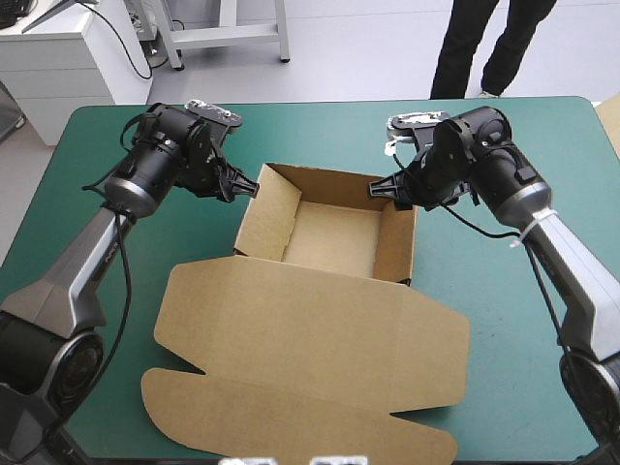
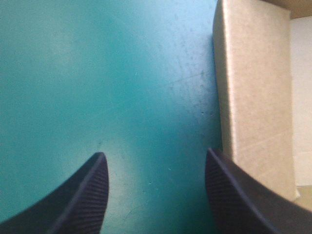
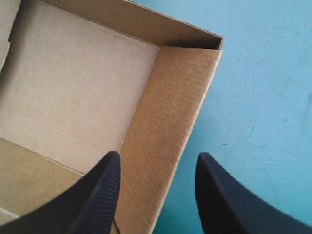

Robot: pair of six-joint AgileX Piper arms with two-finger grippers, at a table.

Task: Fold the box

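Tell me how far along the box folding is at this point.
Done: the box stands as an open tray with its walls raised. In hand: the right pincer, open, straddles the right wall. The left pincer, also open, sits outside the left wall, over the teal-green cover. Remaining: the lid lies flat toward the table's near edge.

A teal-green table (image 1: 320, 136) stands on pale grey floor (image 1: 358, 48) — a white cabinet (image 1: 53, 63) beyond its far-left corner.
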